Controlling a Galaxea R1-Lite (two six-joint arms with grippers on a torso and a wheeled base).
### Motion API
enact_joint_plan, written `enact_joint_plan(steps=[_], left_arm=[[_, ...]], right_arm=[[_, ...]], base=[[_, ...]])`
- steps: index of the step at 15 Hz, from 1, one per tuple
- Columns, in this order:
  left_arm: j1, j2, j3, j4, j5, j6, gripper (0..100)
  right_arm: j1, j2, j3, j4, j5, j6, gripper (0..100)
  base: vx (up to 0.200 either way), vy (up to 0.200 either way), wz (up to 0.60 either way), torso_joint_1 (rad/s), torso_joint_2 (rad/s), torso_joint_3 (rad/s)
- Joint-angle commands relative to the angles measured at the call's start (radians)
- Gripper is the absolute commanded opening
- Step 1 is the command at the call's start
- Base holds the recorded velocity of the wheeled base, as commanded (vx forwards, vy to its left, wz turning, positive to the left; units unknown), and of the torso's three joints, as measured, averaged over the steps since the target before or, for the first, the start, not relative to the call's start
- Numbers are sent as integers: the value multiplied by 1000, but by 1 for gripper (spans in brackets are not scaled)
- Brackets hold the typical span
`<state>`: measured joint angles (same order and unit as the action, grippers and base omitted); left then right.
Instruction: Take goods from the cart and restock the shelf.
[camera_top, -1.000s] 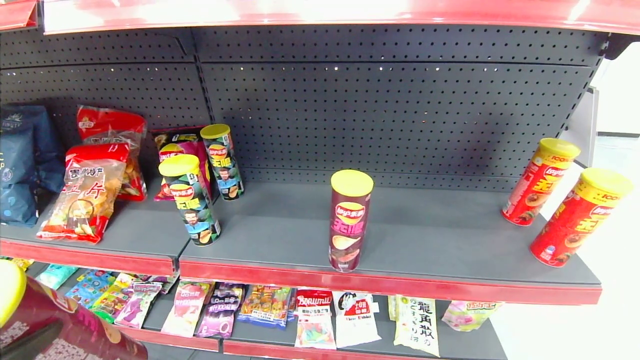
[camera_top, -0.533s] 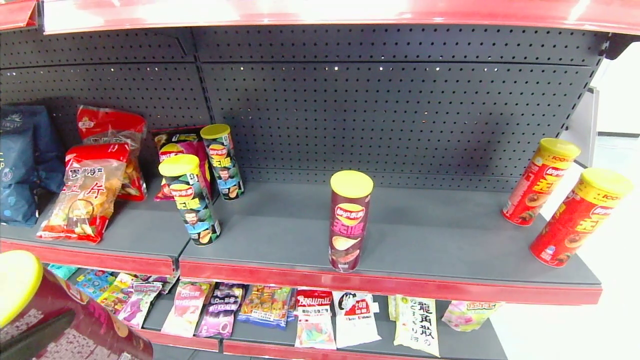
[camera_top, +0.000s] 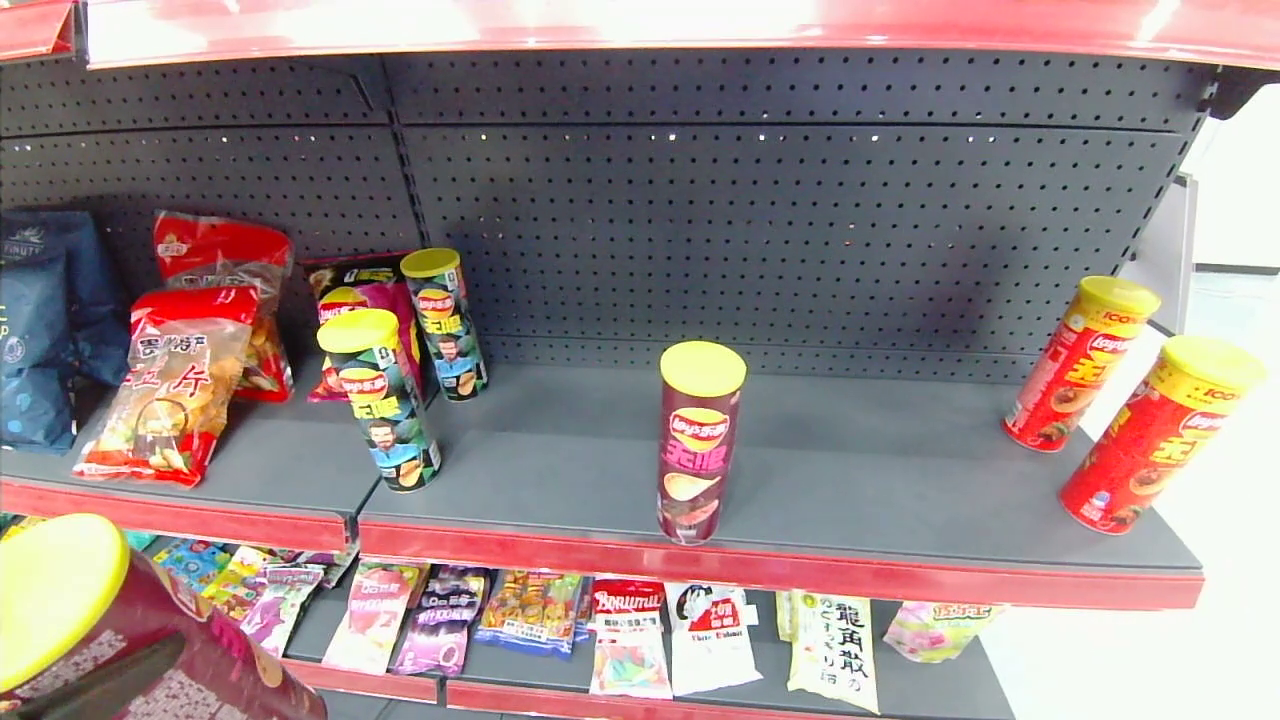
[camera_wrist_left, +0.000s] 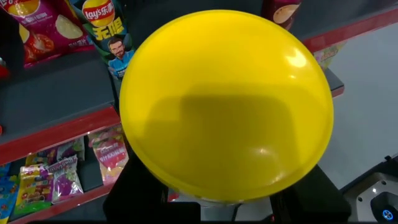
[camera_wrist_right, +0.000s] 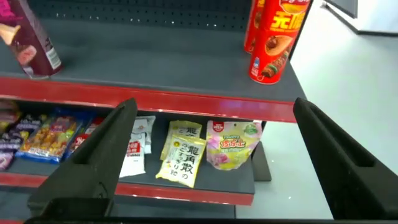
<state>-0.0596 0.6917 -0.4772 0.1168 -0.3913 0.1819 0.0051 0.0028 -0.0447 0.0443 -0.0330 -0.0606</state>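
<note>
Drifting rightward over the last second, the can (camera_top: 150, 640) now shows more of its yellow lid (camera_top: 55, 590) at the lower left of the head view, low in front of the shelf (camera_top: 850, 470). Around its body, under the lid, the left gripper (camera_wrist_left: 227, 202) is clamped; one dark finger (camera_top: 100, 672) crosses the maroon side. Facing the shelf end near the red cans (camera_wrist_right: 270, 43), the right gripper (camera_wrist_right: 214, 104) hangs spread wide and holds nothing.

By my judgement, the step in hand is the carry from cart to shelf. Next the can must clear the red lip (camera_top: 780, 575), come upright and land on bare board, probably beside the standing can (camera_top: 700, 440) of the same kind. It looks like a tall, stiff maroon tube, tilted in the grip.
</note>
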Motion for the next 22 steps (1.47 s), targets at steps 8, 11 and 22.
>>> enact_joint_plan(steps=[8,11,22], left_arm=[[-3,15,2,-6,0,-1,0],[-5,12,5,-5,-24,1,0],[3,84,22,-69,-1,-4,0]], right_arm=[[-1,-3,42,-41,-13,96,100],[-1,-3,42,-43,-8,96,100],[-1,-3,42,-43,-8,96,100]], base=[[0,0,0,0,0,0],[0,0,0,0,0,0],[0,0,-327,4,0,1]])
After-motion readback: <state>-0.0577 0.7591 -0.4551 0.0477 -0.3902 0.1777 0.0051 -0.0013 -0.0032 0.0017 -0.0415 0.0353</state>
